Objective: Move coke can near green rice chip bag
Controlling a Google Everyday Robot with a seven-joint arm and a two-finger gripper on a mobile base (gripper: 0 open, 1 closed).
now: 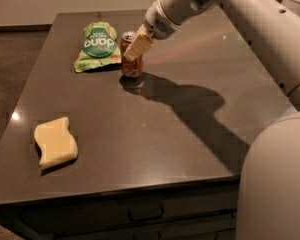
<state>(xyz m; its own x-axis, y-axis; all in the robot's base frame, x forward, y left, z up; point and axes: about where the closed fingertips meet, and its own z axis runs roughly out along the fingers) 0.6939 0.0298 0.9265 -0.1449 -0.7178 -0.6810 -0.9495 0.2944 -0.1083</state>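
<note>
The coke can point(131, 63), red with a silver top, stands upright on the dark table point(155, 129) just right of the green rice chip bag point(97, 46), which lies flat at the far left. My gripper point(136, 46) comes down from the upper right and its cream fingers are opening at the can's upper part. The can's base touches or hovers just above the tabletop; I cannot tell which.
A pale yellow wavy sponge point(55, 143) lies at the front left of the table. My white arm point(240, 19) crosses the upper right and the robot's body point(277, 179) fills the lower right. Drawers point(145, 211) sit under the front edge.
</note>
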